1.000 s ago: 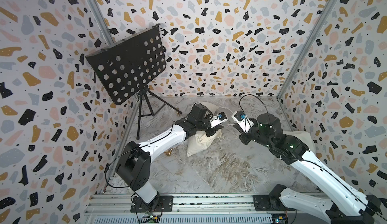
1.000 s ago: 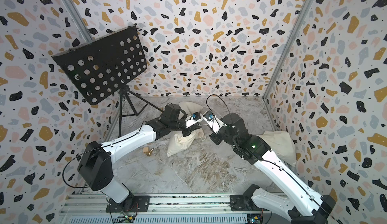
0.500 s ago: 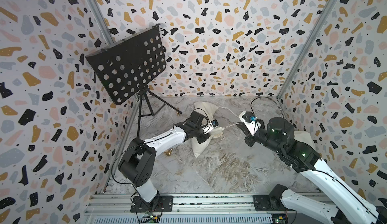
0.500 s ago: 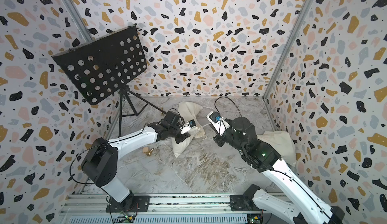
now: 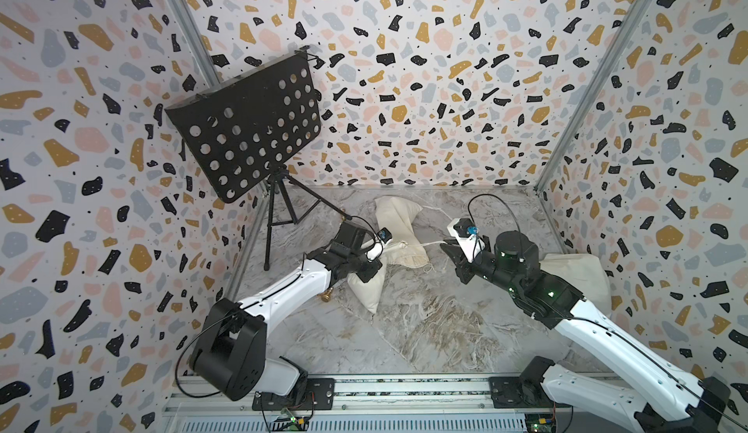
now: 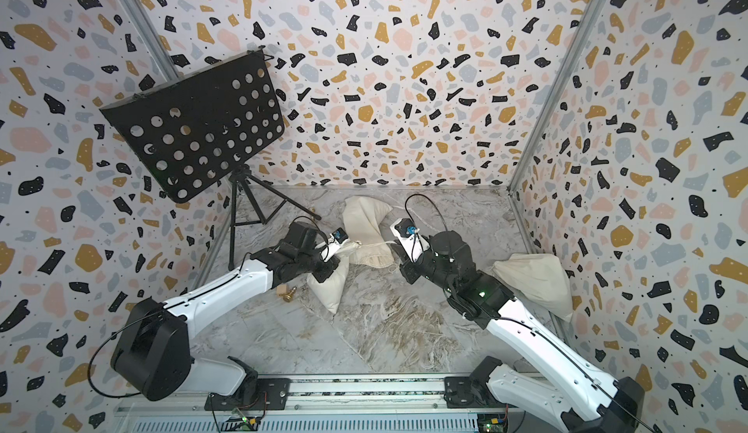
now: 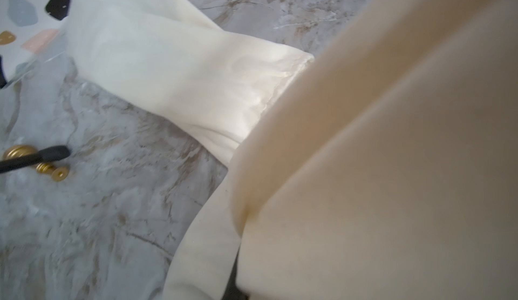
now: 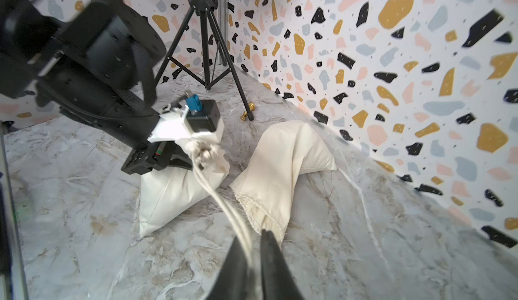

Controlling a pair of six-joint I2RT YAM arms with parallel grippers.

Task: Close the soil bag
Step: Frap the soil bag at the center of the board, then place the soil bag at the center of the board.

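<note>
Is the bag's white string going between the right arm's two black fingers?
Yes, the drawstring runs from the soil bag's bunched neck in between the right gripper's fingers.

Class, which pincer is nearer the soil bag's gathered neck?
Left. The left pincer is clamped at the neck of the soil bag; the right pincer stands apart, farther along the drawstring.
</note>
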